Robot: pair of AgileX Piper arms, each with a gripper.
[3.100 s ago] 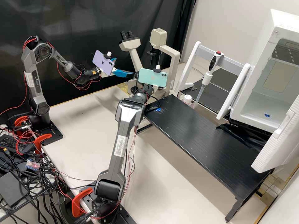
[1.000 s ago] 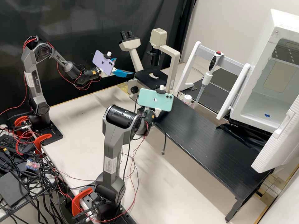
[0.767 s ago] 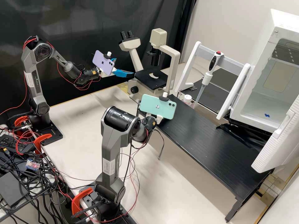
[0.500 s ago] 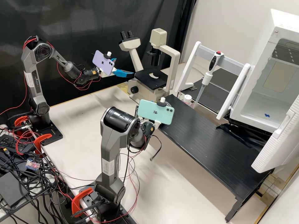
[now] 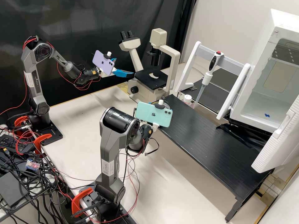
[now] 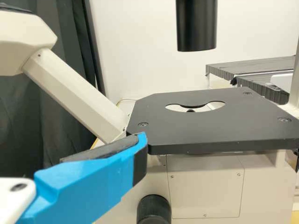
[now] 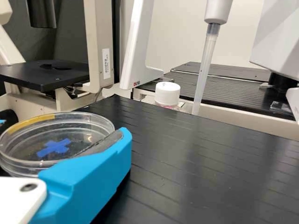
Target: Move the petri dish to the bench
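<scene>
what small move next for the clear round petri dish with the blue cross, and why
Probably make sure the dish sits on the flat black bench and back off gently: the right gripper has it between its open bright blue fingers, at the bench end nearest the beige microscope.

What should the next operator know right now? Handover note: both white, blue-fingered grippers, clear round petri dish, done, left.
Left gripper: open, nothing in it, beside the beige microscope.
Right gripper: open around the clear round petri dish, one finger against its rim.
Dish: at one end of the black grooved bench, blue cross mark showing through it. Can't tell if its base touches down.
Done: dish at the bench.
Left: probably confirm it sits flat, back the right gripper off without dragging it.
</scene>
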